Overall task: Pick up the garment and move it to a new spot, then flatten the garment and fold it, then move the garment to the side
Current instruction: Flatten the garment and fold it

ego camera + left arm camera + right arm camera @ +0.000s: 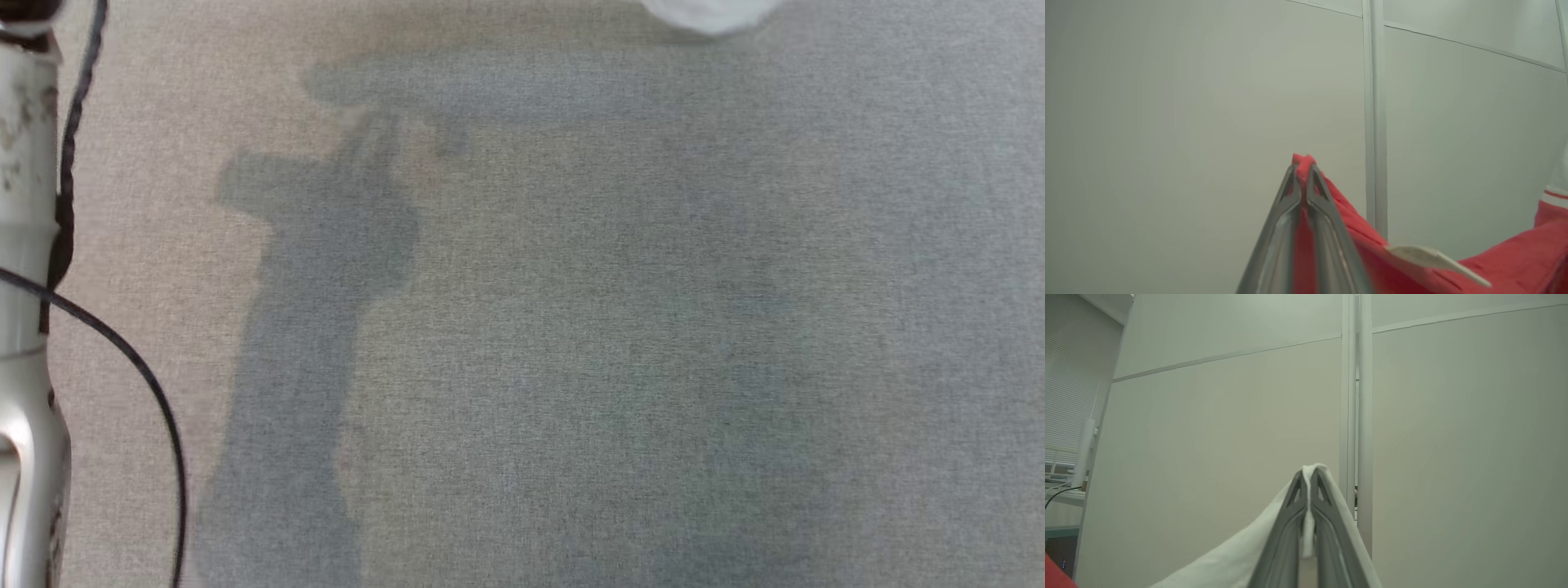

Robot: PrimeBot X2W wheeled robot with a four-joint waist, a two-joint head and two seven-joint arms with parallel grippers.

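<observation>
Carrying garment (1515, 261) aloft, the move-to-a-new-spot step by appearance; left gripper (1303, 169) clamped on a red fold; right gripper (1309, 475) clamped on white sleeve cloth; next move calls for lowering it, spread evenly, onto the grey counter (571, 327).

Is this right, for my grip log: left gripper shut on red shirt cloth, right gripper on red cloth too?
No: the right gripper is shut on white cloth of the shirt, as the right wrist view shows. The left gripper does hold red.
</observation>
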